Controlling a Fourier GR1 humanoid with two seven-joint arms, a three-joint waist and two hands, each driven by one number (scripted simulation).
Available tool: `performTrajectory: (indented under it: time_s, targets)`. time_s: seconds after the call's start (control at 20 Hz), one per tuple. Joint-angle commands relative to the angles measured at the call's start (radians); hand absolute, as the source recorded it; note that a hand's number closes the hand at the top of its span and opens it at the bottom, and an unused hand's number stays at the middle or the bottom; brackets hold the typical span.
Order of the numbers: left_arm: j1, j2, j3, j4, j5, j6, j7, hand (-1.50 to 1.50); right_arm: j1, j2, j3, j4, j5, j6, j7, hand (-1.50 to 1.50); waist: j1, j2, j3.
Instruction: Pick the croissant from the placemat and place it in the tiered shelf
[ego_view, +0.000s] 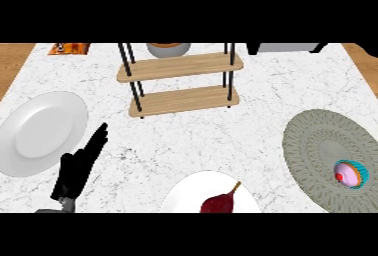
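Only one arm shows: the left hand (80, 167) comes up out of the lower left of the frame, with a bit of grey forearm visible right at the bottom edge. The fingers are straight and held together, pointing up and leaning a little to the right, and it's holding nothing. It sits by the lower right rim of a big white plate (40, 131) at the left side. I can't tell whether it actually touches the rim.

The thing on the placemat (317, 135) doesn't look like a croissant at all. It's a small cupcake (350, 174) with pink topping, a red dot on top and a teal wrapper. It sits toward the lower right part of the round grey placemat, over at the right side of the frame and well apart from the hand.

The tiered shelf (181, 67) stands at top centre, two wooden boards on thin black posts, with nothing visible on either board. A grey bowl (168, 48) is behind it at the top edge.

At bottom centre there's a second white plate (184, 192) with a dark red fruit (219, 201) on it, its stem pointing up and right. Everything's on a white marbled counter (221, 130).
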Motion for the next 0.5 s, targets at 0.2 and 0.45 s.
performTrajectory:
  time_s: [0.2, 0.45]
  targets:
    - [-0.010, -0.019, -0.002, -0.006, -0.014, -0.012, 0.014, 0.00, 0.322, -0.111, -0.136, -0.350, -0.264, 0.247, 0.010, -1.50, 0.023, 0.009, 0.000]
    - [0.001, -0.044, -0.007, 0.002, -0.065, -0.009, -0.023, 0.00, 0.322, -0.172, -0.167, -0.290, -0.300, 0.276, 0.027, -1.50, 0.037, 0.012, -0.001]
